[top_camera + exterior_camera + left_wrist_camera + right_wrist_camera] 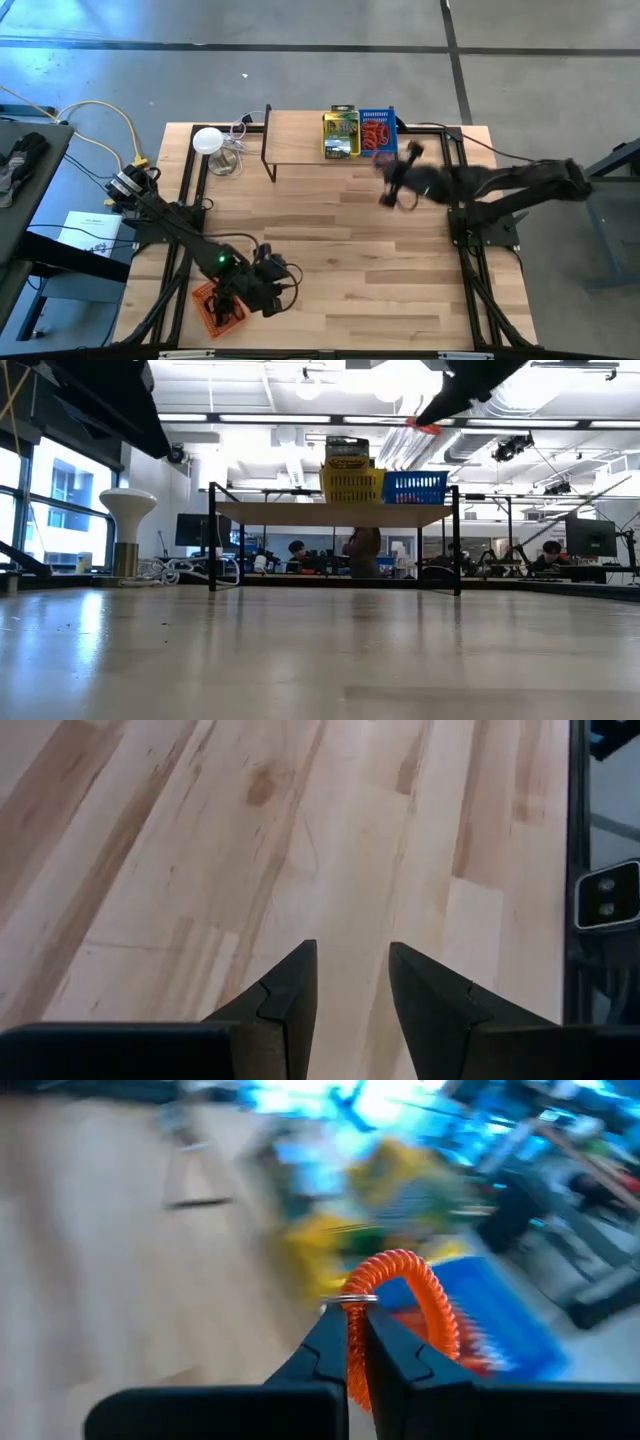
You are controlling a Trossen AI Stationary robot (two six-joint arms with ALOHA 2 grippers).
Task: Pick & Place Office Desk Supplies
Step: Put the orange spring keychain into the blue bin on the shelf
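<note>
Setting: open-plan robotics lab or office workspace. Evidence: wooden test table (330,240) on a concrete floor (300,60); exposed ceiling ducts (400,445) and strip lighting; seated people (296,550) at monitors (590,538) behind the table.

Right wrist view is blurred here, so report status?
Right gripper shut on orange coil, near blue basket. Left gripper open, low over table. Nothing blocking.

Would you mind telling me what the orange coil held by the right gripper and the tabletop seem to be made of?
The orange coil, pinched in the right gripper, looks like glossy plastic: a springy ribbed spiral on a small silver ring, probably metal. The tabletop looks like pale butcher-block wood: jointed strips, visible grain and knots, satin finish.
</note>
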